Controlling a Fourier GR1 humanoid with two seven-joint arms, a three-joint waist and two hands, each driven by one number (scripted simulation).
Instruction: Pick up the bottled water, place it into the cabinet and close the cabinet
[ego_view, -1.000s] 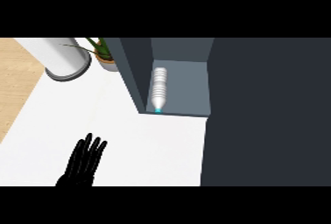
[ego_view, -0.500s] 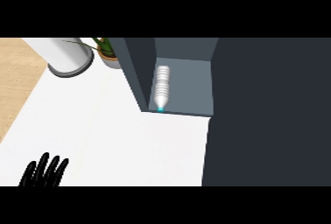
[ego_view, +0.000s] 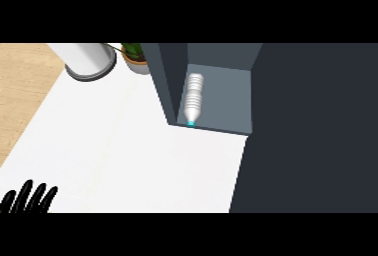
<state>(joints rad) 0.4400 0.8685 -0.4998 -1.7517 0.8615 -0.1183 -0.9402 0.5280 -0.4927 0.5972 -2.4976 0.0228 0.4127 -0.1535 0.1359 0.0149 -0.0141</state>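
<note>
Shows the bottled water (ego_view: 193, 99) lying inside the open cabinet (ego_view: 225, 102), close along its left wall, cyan cap toward the front edge. Rests the left hand (ego_view: 28, 199) at the lower left edge of the white bench (ego_view: 133, 150), fingers straight, spread, holding nothing.

We find the bottled water (ego_view: 194, 99) lying in the cabinet (ego_view: 167, 75), upper centre of the frame, beside its left wall. Left of the cabinet, at the worktop's (ego_view: 133, 150) upper edge, stand a potted plant (ego_view: 136, 57) and a cylinder (ego_view: 87, 60). The left hand (ego_view: 28, 197) shows at lower left.
</note>
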